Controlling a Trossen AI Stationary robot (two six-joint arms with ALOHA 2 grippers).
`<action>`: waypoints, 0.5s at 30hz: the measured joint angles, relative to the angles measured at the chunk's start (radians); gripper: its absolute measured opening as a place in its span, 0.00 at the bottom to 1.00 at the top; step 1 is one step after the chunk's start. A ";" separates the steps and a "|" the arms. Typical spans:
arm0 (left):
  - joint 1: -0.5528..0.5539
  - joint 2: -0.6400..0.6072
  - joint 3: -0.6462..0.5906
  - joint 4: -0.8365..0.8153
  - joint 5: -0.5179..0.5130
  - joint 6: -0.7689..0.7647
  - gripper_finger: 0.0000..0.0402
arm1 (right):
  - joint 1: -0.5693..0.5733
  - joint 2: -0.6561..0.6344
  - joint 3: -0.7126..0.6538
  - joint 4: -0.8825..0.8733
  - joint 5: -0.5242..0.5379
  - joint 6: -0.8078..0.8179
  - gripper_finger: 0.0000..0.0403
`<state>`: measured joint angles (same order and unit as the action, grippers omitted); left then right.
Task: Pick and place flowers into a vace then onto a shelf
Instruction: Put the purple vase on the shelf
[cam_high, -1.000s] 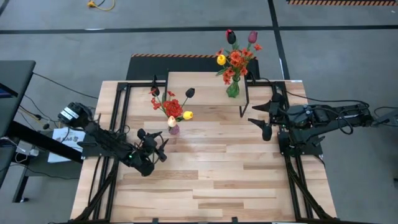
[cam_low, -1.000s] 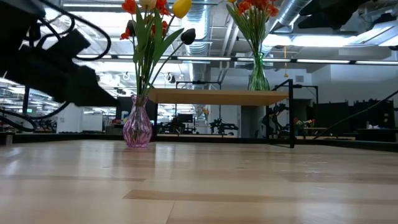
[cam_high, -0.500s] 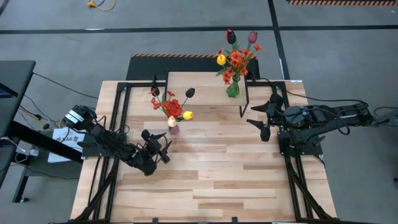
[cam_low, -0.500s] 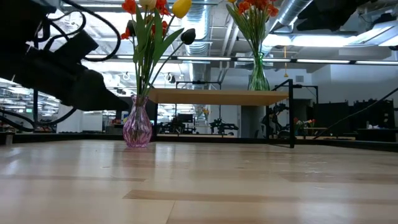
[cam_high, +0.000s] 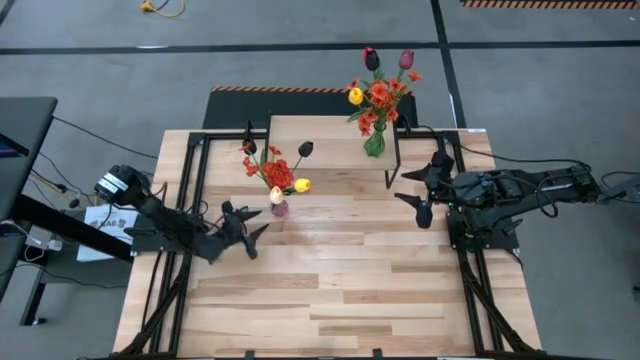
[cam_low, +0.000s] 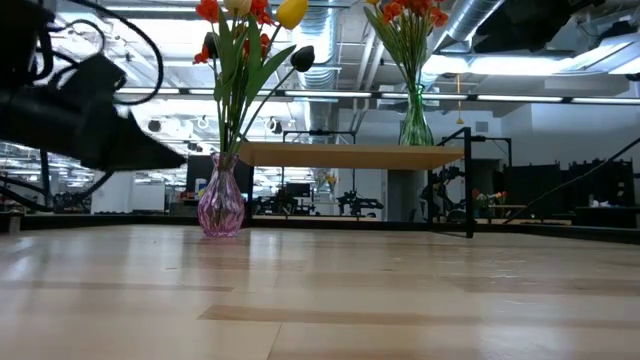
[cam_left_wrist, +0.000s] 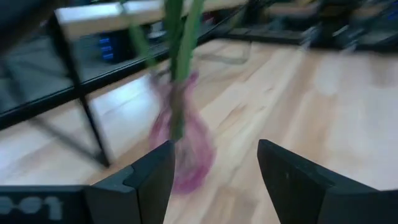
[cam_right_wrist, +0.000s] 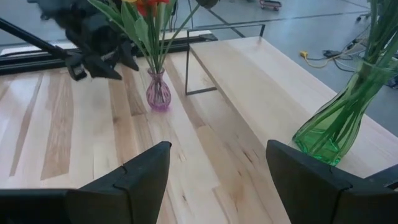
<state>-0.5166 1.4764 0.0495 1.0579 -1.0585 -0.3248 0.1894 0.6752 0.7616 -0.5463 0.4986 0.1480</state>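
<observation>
Nearing pink vase (cam_high: 281, 208) | L pincer (cam_high: 246, 229) open, shifted closer

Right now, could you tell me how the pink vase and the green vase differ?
The pink vase stands on the tabletop; the green vase stands up on the shelf. The pink vase is short and bulbous; the green vase looks taller and slimmer. The open left gripper sits close beside the pink vase; the open right gripper waits apart from the green vase. Both are upright and hold flowers.
</observation>
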 joint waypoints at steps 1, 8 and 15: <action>0.004 -0.012 -0.024 0.075 0.039 0.039 0.54 | 0.000 0.001 0.000 -0.002 0.000 0.000 0.65; 0.114 -0.029 0.006 0.082 0.145 0.197 0.54 | 0.000 0.001 0.000 0.001 0.000 0.001 0.65; 0.242 -0.028 0.020 0.026 0.251 0.181 0.54 | 0.000 0.001 0.000 0.001 -0.003 0.009 0.65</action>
<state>-0.2748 1.4483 0.0692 1.0843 -0.8074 -0.1438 0.1898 0.6765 0.7616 -0.5457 0.4953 0.1575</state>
